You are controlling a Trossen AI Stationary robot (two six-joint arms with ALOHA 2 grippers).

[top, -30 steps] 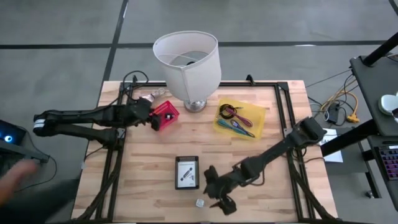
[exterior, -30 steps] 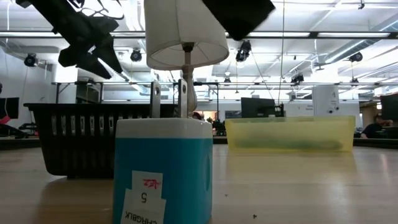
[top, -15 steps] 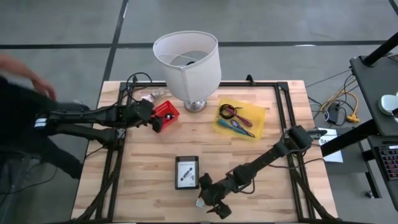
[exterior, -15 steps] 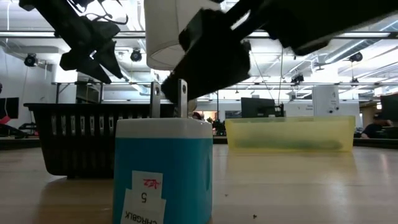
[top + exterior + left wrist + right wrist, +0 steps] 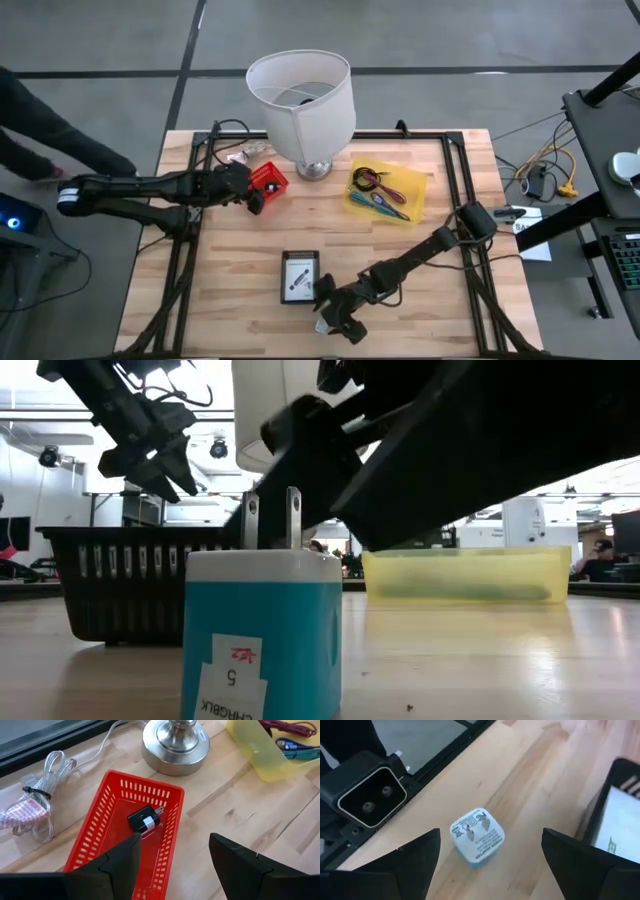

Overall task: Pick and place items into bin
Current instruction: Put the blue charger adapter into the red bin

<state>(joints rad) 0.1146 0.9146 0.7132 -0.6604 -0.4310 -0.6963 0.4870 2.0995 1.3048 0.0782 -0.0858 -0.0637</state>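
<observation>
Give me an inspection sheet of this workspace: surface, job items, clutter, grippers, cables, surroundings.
Surface: wooden table, framed by black rails.
Job's things: white and blue plug cube stands prongs up near the front edge; a black charger lies in the red basket; the yellow tray holds coiled cable and coloured cable bundles; a black basket with a white card in it lies mid-table.
Clutter: white lamp at the back.
Grippers: right gripper open, above the plug cube, not touching it; left gripper open above the red basket.
Cables: bundled clear cord beside the basket.
Surroundings: a person beside the table's left; a desk to its right.
</observation>
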